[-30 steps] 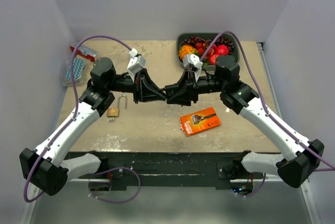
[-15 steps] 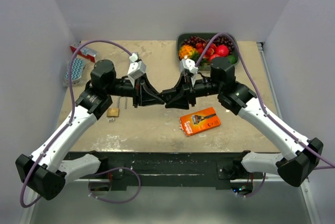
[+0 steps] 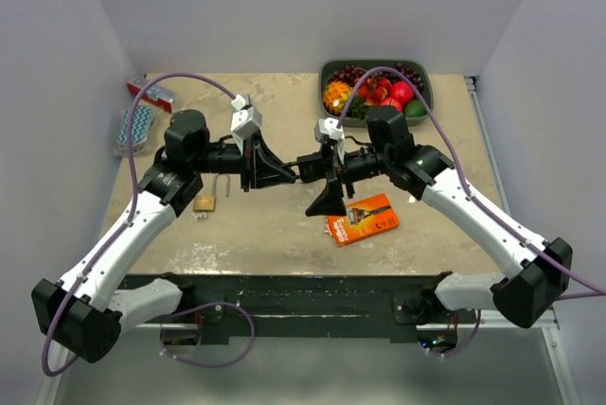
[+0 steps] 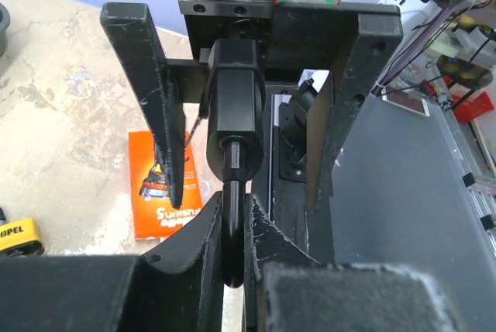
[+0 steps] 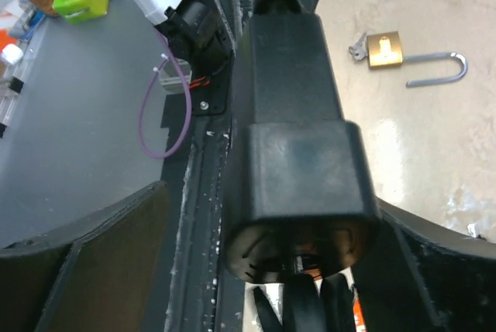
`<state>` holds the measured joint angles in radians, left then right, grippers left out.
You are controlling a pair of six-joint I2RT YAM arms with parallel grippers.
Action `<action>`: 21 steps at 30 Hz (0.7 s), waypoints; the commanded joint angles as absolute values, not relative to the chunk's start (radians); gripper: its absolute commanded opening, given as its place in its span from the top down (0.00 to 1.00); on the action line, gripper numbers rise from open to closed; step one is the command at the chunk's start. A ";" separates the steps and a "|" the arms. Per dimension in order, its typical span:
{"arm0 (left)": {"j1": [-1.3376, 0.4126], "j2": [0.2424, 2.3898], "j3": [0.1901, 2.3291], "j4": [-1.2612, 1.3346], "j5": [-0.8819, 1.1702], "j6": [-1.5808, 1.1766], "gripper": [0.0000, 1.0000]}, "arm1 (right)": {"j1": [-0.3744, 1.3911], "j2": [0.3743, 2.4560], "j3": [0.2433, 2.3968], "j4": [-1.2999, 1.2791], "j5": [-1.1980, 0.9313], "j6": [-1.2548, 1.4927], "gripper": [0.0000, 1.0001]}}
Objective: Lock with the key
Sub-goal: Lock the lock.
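Note:
A brass padlock [image 3: 205, 202] lies on the table's left side with its shackle [image 5: 438, 68] swung open. A silver key [image 5: 358, 46] sticks out of the body's end. Both grippers meet above the table's middle, to the right of the padlock [image 5: 385, 50]. My left gripper [image 3: 292, 174] is shut on the thin end of a black plug-like object [image 4: 235, 107]. My right gripper [image 3: 317, 176] stands open, its fingers [image 4: 147, 99] spread wide on either side of that object's thick block [image 5: 291, 115] without touching it.
An orange razor package [image 3: 362, 220] lies just below the right gripper. A dark bowl of fruit [image 3: 424, 93] stands at the back. A red box [image 3: 151, 95] and a blue-and-white patterned item [image 3: 135, 129] lie at the back left.
My right gripper's jaws have sprung wide open off the black object, which stays in the left gripper. Both arms have shifted slightly lower.

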<state>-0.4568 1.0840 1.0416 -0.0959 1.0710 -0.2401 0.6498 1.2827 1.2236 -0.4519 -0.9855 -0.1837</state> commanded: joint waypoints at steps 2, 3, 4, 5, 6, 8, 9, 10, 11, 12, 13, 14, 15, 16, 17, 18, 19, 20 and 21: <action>-0.454 1.066 1.040 0.160 1.103 -0.292 1.00 | 0.634 1.304 1.210 -0.468 -1.005 -0.178 0.01; -0.454 1.069 1.042 0.138 1.111 -0.272 1.00 | 0.626 1.305 1.215 -0.471 -1.008 -0.178 0.01; -0.454 1.071 1.048 0.114 1.112 -0.247 1.00 | 0.620 1.305 1.226 -0.475 -1.012 -0.181 0.01; -0.454 1.071 1.046 0.082 1.114 -0.212 1.00 | 0.612 1.310 1.233 -0.489 -1.015 -0.213 0.01; -0.454 1.069 1.045 0.068 1.121 -0.195 1.00 | 0.609 1.316 1.252 -0.518 -1.015 -0.231 0.01; -0.454 1.077 1.051 0.014 1.129 -0.137 1.00 | 0.609 1.328 1.273 -0.554 -1.022 -0.282 0.02; -0.454 1.078 1.057 0.002 1.140 -0.109 1.00 | 0.611 1.348 1.299 -0.598 -1.022 -0.305 0.02; -0.454 1.086 1.072 -0.091 1.144 -0.045 1.00 | 0.611 1.354 1.313 -0.626 -1.025 -0.333 0.03; -0.456 1.089 1.078 -0.121 1.144 -0.016 1.00 | 0.609 1.364 1.325 -0.647 -1.025 -0.380 0.04; -0.456 1.089 1.083 -0.139 1.149 -0.006 1.00 | 0.611 1.373 1.344 -0.673 -1.022 -0.396 0.05; -0.456 1.092 1.091 -0.173 1.150 0.042 1.00 | 0.611 1.376 1.351 -0.681 -1.026 -0.409 0.05; -0.456 1.094 1.092 -0.182 1.149 0.051 1.00 | 0.611 1.377 1.358 -0.683 -1.029 -0.417 0.07; -0.454 1.097 1.092 -0.187 1.150 0.054 1.00 | 0.611 1.384 1.368 -0.683 -1.034 -0.419 0.08; -0.456 1.100 1.095 -0.199 1.150 0.064 1.00 | 0.611 1.385 1.374 -0.683 -1.037 -0.419 0.09; -0.456 1.101 1.097 -0.209 1.149 0.071 1.00 | 0.611 1.385 1.382 -0.683 -1.042 -0.420 0.15; -0.456 1.107 1.100 -0.212 1.147 0.075 1.00 | 0.609 1.390 1.393 -0.686 -1.035 -0.428 0.18; -0.456 1.109 1.100 -0.213 1.147 0.077 1.00 | 0.612 1.391 1.394 -0.689 -1.037 -0.439 0.21; -0.456 1.111 1.101 -0.212 1.144 0.077 1.00 | 0.612 1.391 1.396 -0.678 -1.040 -0.433 0.31; -0.456 1.114 1.101 -0.207 1.141 0.072 1.00 | 0.614 1.393 1.393 -0.678 -1.043 -0.433 0.37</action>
